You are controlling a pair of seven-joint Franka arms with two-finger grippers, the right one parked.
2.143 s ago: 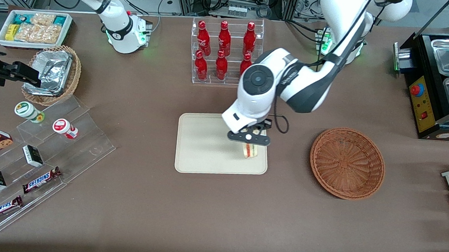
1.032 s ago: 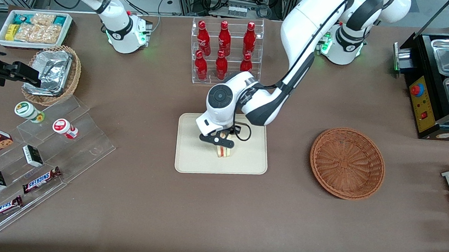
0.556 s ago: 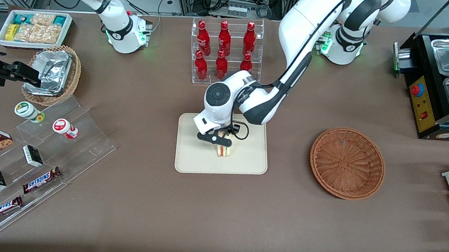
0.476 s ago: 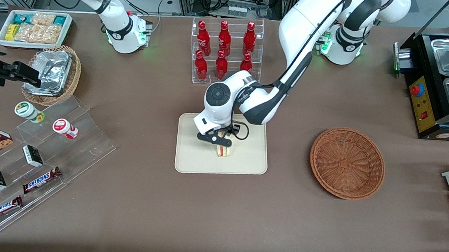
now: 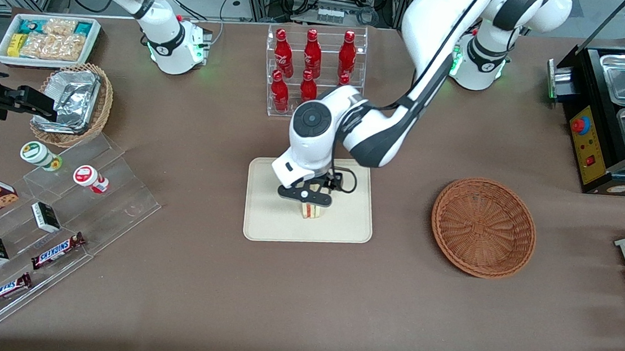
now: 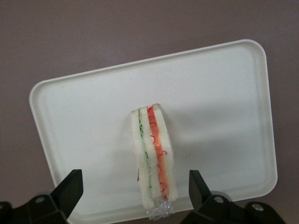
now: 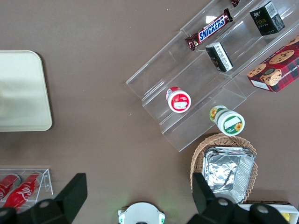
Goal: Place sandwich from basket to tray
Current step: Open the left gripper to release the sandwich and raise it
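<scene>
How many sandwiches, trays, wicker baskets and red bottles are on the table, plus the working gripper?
Sandwich: 1, on the tray
Tray: 1
Wicker baskets: 2
Red bottles: 6
Gripper: 1, open over the sandwich
Total: 11

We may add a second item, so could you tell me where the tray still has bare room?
The tray is bare all around the sandwich, which stands near its middle. The open gripper hangs above the sandwich, its fingers apart and clear of it, so that spot is crowded.

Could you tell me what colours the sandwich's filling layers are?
Green and red, between pale bread; the sandwich shows best in the left wrist view.
</scene>
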